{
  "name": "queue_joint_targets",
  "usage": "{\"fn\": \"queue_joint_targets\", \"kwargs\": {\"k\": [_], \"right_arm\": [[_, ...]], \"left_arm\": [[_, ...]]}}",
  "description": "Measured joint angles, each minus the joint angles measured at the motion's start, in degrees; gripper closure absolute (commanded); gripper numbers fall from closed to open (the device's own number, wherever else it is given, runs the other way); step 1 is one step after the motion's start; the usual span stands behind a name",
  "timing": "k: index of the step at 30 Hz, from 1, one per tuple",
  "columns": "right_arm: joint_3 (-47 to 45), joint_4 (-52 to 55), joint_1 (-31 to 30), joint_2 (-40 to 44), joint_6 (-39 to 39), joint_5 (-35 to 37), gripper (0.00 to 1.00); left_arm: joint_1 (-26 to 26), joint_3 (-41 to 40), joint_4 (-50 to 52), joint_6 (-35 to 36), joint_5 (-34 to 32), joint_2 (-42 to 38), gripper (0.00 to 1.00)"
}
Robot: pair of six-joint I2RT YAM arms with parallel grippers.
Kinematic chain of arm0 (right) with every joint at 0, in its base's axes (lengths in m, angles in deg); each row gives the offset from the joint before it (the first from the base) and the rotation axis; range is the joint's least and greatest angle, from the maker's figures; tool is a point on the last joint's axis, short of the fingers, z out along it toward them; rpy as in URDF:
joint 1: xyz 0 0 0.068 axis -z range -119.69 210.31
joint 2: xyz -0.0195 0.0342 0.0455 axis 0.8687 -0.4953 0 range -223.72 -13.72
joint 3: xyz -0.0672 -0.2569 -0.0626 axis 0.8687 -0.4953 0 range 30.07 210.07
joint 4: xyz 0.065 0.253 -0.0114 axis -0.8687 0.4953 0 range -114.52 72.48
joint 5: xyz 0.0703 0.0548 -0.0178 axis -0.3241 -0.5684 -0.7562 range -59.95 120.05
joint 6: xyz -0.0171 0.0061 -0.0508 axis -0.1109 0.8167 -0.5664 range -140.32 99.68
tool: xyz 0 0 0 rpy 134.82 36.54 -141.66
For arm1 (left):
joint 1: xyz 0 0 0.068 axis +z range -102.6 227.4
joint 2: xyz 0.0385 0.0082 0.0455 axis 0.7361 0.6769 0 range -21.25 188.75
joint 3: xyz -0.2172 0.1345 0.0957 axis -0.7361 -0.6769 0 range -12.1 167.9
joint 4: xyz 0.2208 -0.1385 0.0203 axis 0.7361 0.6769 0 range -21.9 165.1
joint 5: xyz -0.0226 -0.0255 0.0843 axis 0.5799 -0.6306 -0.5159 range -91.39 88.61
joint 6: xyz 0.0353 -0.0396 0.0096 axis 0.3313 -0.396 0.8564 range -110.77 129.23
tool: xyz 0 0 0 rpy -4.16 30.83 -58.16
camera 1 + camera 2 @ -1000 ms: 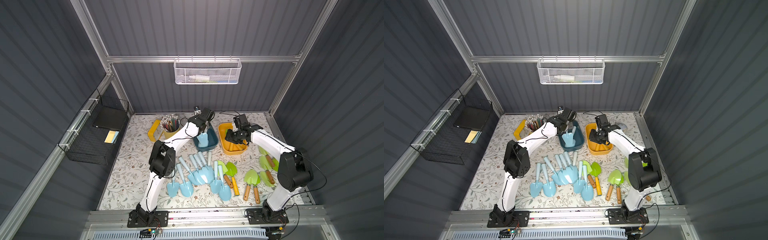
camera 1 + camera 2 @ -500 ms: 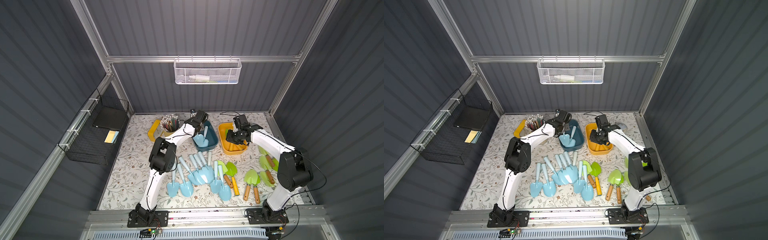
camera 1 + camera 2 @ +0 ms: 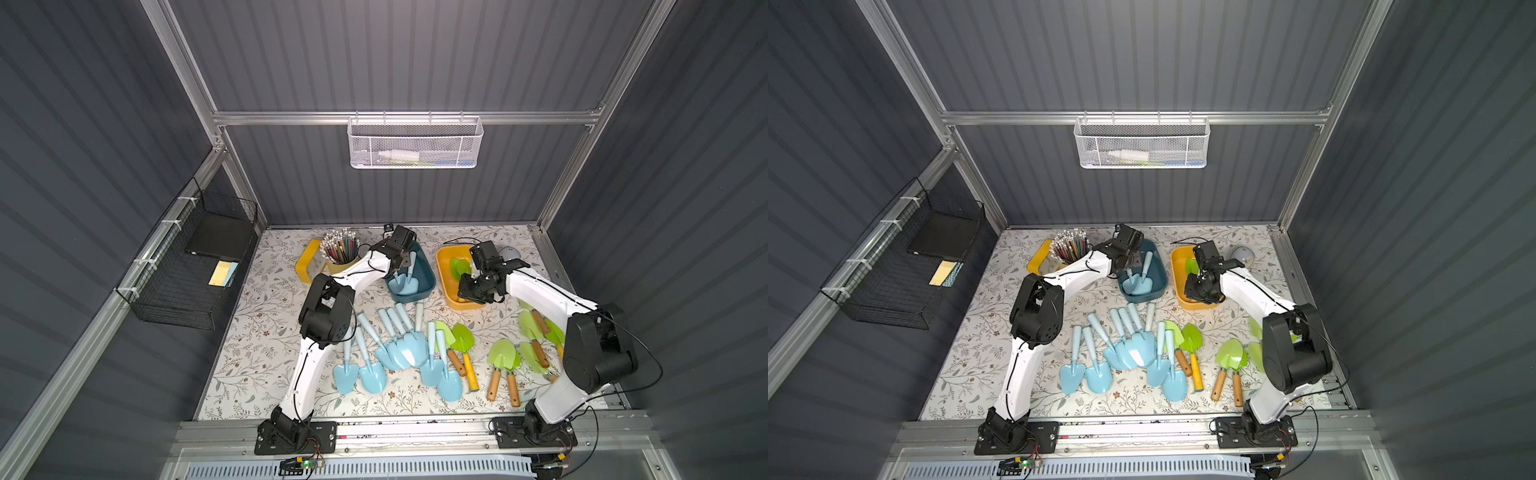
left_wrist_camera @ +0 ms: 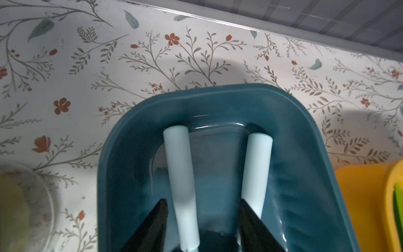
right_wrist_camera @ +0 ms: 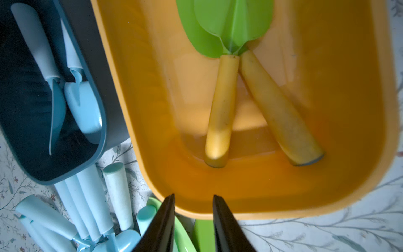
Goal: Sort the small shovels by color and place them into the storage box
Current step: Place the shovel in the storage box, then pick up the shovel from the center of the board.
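Two pale-blue small shovels [image 4: 178,163] [image 4: 257,165] lie in the teal storage box [image 3: 428,274], handles toward the back wall. My left gripper [image 4: 202,200] hangs open over them; one handle lies loose between its fingers, close to one and clear of the other. Two green-bladed shovels with yellow handles [image 5: 222,109] [image 5: 281,113] lie in the yellow storage box [image 5: 152,109]. My right gripper [image 5: 193,196] is open a little over that box's near rim, with nothing between its fingers. Several pale-blue shovels [image 3: 399,345] and green ones [image 3: 503,357] lie on the floral mat.
A cup of coloured pencils [image 3: 340,247] stands beside a yellow container [image 3: 305,266] at the back left. A grey dome [image 3: 509,252] sits to the right of the yellow box, near its back end. A black wire basket [image 3: 195,266] hangs on the left wall, a white mesh basket [image 3: 415,141] on the back wall.
My left gripper has come down into the teal box, opened and let go of a pale-blue shovel there. The right gripper's jaws have parted slightly; its arm has moved a little toward the front and down.
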Motion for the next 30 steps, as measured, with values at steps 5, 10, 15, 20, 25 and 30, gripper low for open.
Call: {"fn": "queue_joint_targets", "kwargs": {"k": [5, 10, 15, 20, 25, 30], "right_arm": [[-2.82, 2.95, -0.02, 3.63, -0.11, -2.14, 0.62], [-8.63, 8.22, -1.99, 7.56, -0.20, -5.27, 0.60], [-14.21, 13.03, -6.71, 11.45, 0.72, -6.45, 0.60], [-19.37, 13.86, -8.63, 13.44, 2.93, -7.48, 0.60], [-22.49, 12.37, -10.19, 12.85, 5.29, -8.04, 0.61], [-23.28, 9.35, -11.34, 10.40, 6.80, -7.80, 0.64]], "left_arm": [[0.00, 0.04, -3.61, -1.36, 0.57, -0.24, 0.37], [0.00, 0.04, -6.60, -2.19, 0.76, -1.01, 0.36], [0.00, 0.52, -6.80, -1.92, 0.79, -1.11, 0.36], [0.00, 2.91, -6.75, -1.44, 1.46, -1.11, 0.36], [0.00, 5.03, -6.86, -0.83, 1.88, -1.09, 0.36], [0.00, 5.84, -6.82, -0.22, 2.03, -1.07, 0.36]]}}
